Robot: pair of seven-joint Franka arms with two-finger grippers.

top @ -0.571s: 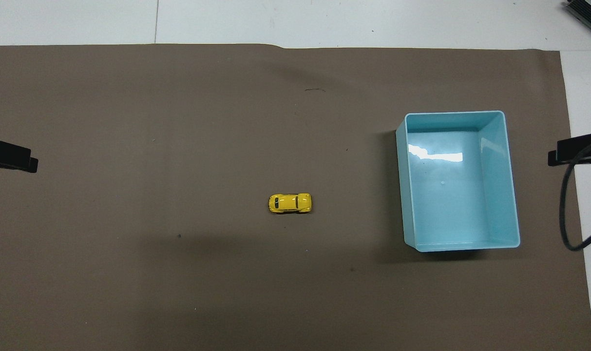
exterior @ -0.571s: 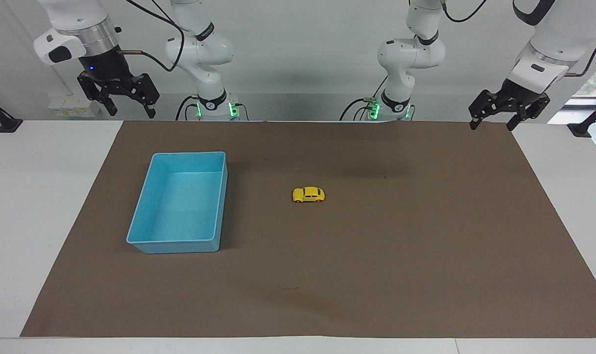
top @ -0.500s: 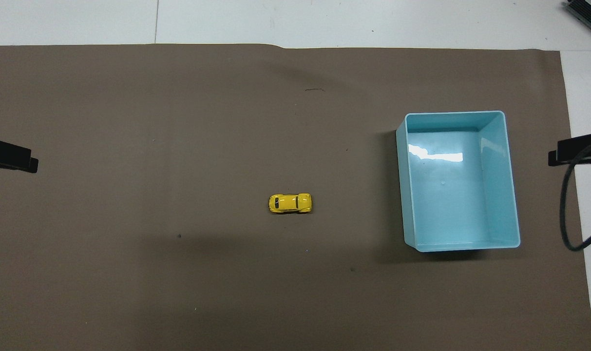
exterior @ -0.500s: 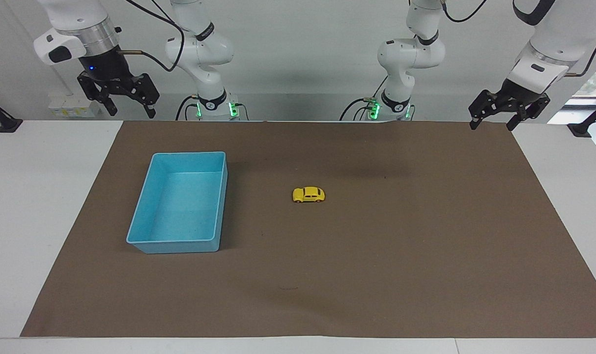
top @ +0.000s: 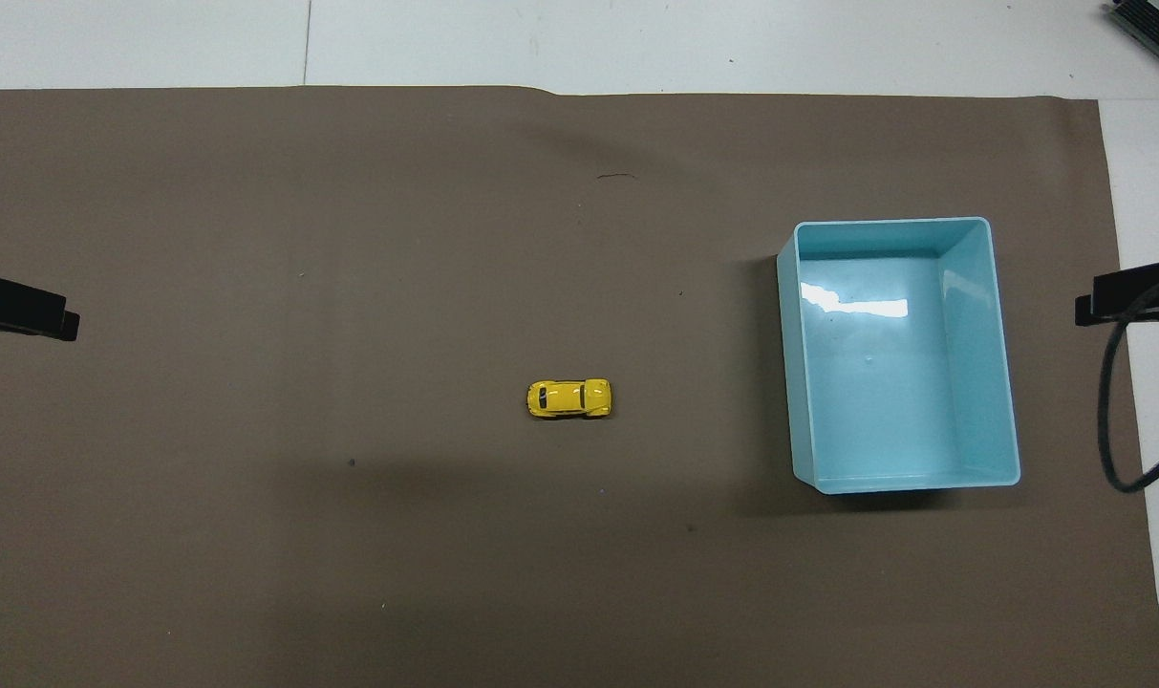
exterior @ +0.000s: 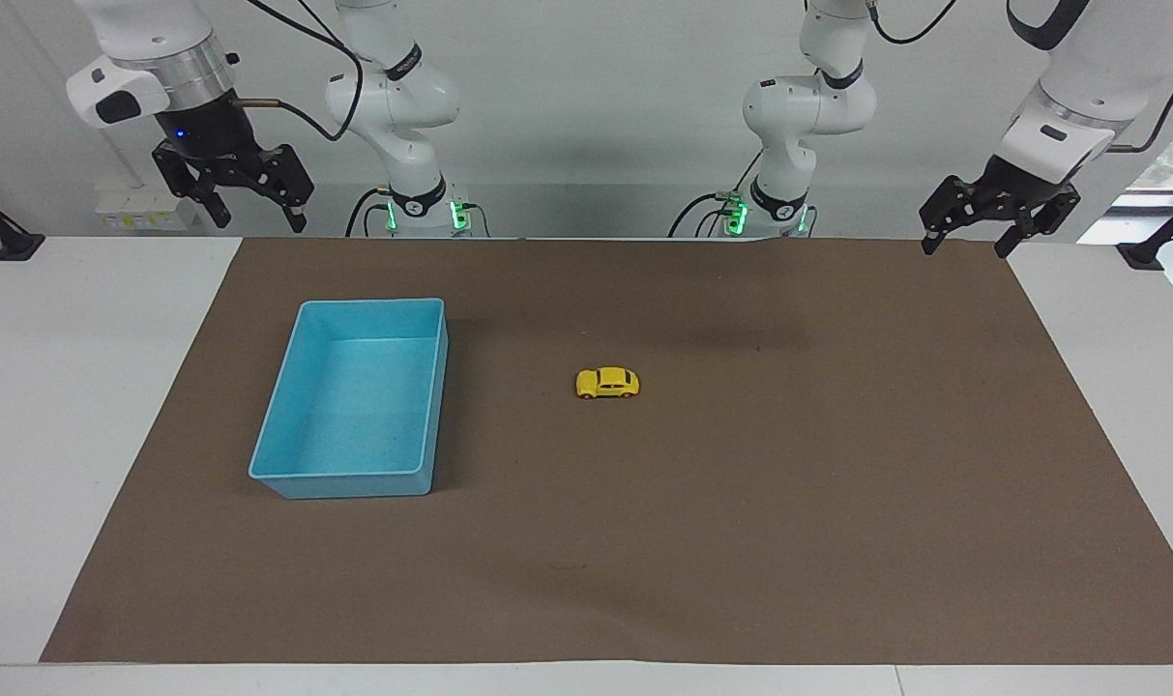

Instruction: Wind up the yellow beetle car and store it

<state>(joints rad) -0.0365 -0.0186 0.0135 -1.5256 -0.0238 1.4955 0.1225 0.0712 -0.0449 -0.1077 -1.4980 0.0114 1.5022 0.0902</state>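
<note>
Tabletop point(exterior: 83, 387): white, wide; bare white strips show at both side edges of the facing view.
Mat point(exterior: 741, 503): one brown sheet, covers most of the tabletop from top edge to bottom edge of the facing view; a few small dark specks on it.
Room: plain pale wall across the top of the facing view; two white arm bases with green lights at upper centre.
Yellow beetle car point(exterior: 607, 383): count one. Stands on its wheels on the mat, about centre of the facing view, just below centre in the overhead view point(top: 568, 398). Untouched, well apart from both grippers.
Blue bin point(exterior: 286, 474): count one. Open-topped, rectangular, nothing inside. Left of centre in the facing view, right side in the overhead view point(top: 1004, 382). Well apart from the car.
Grippers: count two, both raised.
Right gripper point(exterior: 252, 217): upper left of the facing view, over the tabletop's top edge; fingers apart, holding nothing.
Left gripper point(exterior: 966, 246): upper right of the facing view, over the mat's top corner; fingers apart, holding nothing.
Black parts at the side edges of the overhead view: the two grippers, one each.
</note>
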